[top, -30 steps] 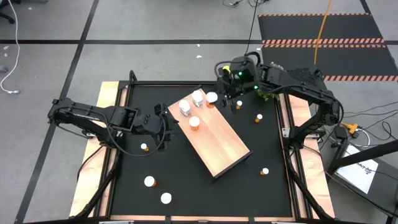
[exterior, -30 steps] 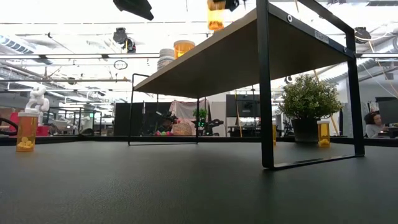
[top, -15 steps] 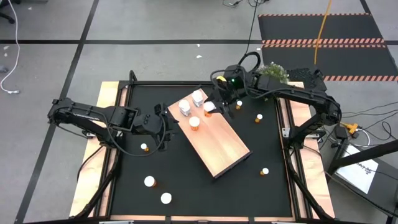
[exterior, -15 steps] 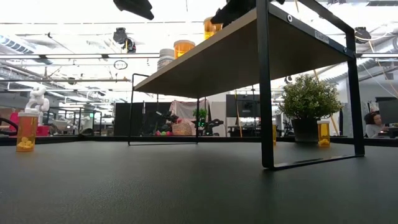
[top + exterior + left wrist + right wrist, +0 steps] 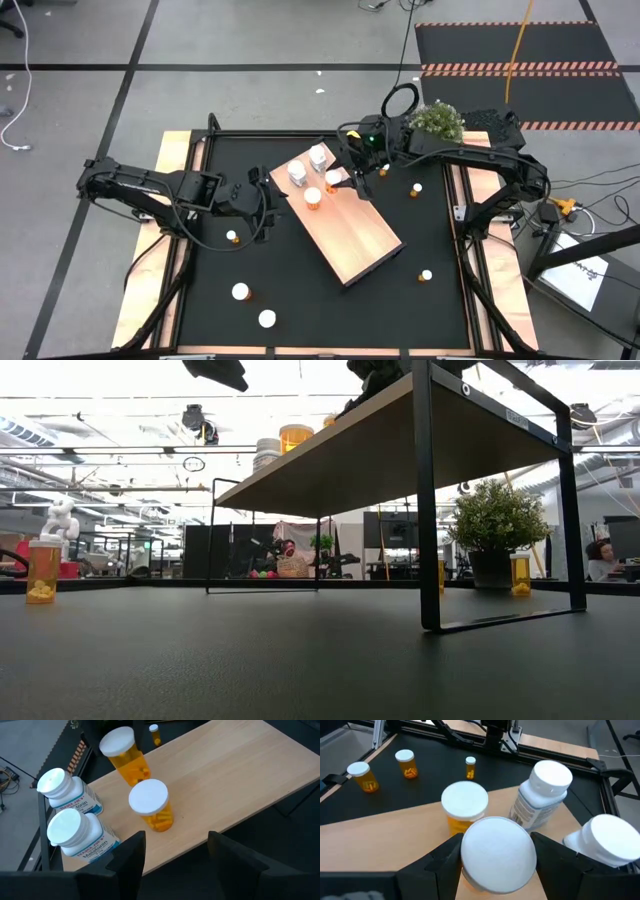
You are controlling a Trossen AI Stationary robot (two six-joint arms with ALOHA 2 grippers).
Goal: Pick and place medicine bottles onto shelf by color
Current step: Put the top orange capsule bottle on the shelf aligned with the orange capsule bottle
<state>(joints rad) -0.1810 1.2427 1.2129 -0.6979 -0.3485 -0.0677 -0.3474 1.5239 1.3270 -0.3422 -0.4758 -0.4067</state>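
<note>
An orange bottle [image 5: 497, 856] with a white cap sits between the right gripper's [image 5: 340, 178] fingers, which hold it over the far end of the shelf [image 5: 355, 235]. Just beside it stand another orange bottle [image 5: 313, 197] and two white bottles [image 5: 308, 165] (all on the shelf's far corner). The left gripper [image 5: 268, 212] waits by the shelf's left edge, fingers partly apart, holding nothing. More small bottles [image 5: 252, 305] stand on the black desk [image 5: 300, 300].

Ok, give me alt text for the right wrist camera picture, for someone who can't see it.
The right gripper holds an orange bottle by its white cap over the wooden shelf, beside another orange bottle and two white bottles. Three small orange bottles stand on the black table beyond.
</note>
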